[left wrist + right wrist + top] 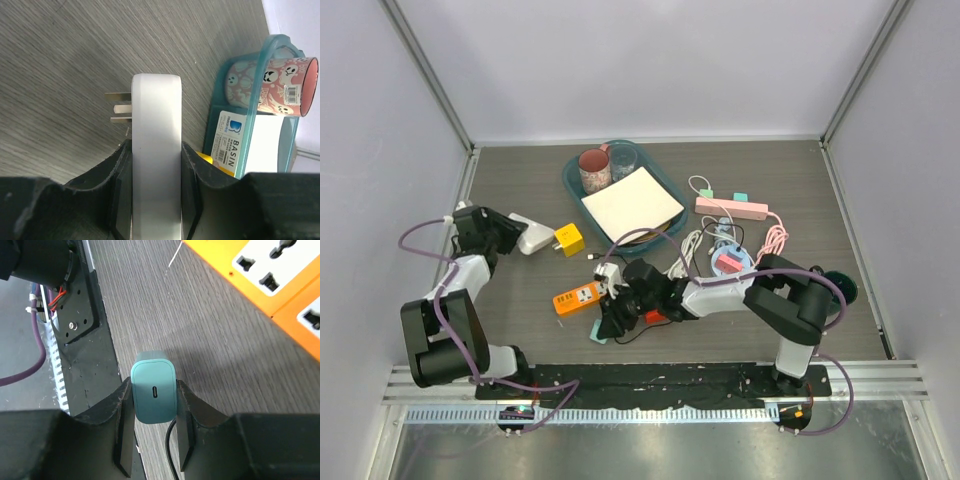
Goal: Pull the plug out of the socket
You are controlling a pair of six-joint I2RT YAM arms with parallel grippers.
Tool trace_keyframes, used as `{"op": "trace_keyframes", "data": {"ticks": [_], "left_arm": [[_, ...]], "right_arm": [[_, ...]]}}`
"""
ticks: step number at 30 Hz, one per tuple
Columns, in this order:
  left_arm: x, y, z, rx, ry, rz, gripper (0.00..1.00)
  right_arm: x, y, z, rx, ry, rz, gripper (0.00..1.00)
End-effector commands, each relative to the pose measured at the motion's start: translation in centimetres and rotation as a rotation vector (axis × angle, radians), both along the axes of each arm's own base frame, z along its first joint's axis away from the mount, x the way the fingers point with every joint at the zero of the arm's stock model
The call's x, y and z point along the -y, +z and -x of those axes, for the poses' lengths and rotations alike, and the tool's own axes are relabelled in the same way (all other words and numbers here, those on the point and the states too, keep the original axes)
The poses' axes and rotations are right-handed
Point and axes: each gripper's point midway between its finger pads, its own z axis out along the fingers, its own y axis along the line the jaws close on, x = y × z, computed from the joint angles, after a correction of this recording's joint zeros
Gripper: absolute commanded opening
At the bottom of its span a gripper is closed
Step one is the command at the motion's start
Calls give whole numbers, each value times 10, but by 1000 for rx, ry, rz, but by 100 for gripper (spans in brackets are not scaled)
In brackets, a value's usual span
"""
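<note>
My left gripper (156, 152) is shut on a white plug (156, 110), held on edge above the table. The plug's metal prongs (119, 107) stick out bare to the left, in no socket. In the top view the left gripper (516, 237) and the white plug (534, 239) sit just left of a yellow cube socket (569, 240), apart from it. My right gripper (153, 388) is shut on a teal charger (154, 385) with a USB-C port. It sits at the table's near edge (608, 325), just below an orange power strip (578, 297).
A teal basin tray (572, 186) at the back holds a ghost-print mug (595, 170), a glass (623, 160) and a white sheet (632, 203). A pink power strip (732, 208) and tangled cables (705, 245) lie on the right. The black base plate (80, 315) lies beside the teal charger.
</note>
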Motion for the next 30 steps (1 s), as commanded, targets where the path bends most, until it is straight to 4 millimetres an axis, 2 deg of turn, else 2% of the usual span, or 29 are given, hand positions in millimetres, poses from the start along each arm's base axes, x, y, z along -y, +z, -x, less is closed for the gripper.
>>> {"op": "trace_keyframes", "data": {"ticks": [1,4,6,9,11,12,13,15,19,21,25,30], "left_arm": [[-7,-8,-7,-26,17,-3,23],[-8,-16,-6,-74,14,0,40],[-7,-17,-4,-91,14,5,50],[-8,-10,-3,-91,19,-1,62],[-8,-4,0,-95,22,-7,67],[-9,0,0,-92,24,-9,74],[-8,0,4,-104,23,-8,88],[-8,10,5,-95,25,-18,98],[-12,24,12,-109,14,-63,100],[-16,36,11,-95,19,-89,100],[-6,38,20,-115,-55,-95,100],[5,44,36,-111,-143,-121,100]], "right_arm": [[-25,20,-6,4,-17,-81,2],[-27,4,-6,-3,-32,-36,9],[-27,-1,-7,4,-45,-19,9],[-28,-5,-15,11,-83,1,18],[-31,-3,-20,24,-99,1,31],[-31,-2,-21,26,-106,6,37],[-32,-1,-22,27,-113,9,43],[-34,4,-26,36,-126,9,47],[-35,15,-39,75,-167,29,65],[-37,24,-47,102,-194,26,68],[-40,44,-57,137,-227,26,81],[-32,75,-66,188,-284,17,82]]}}
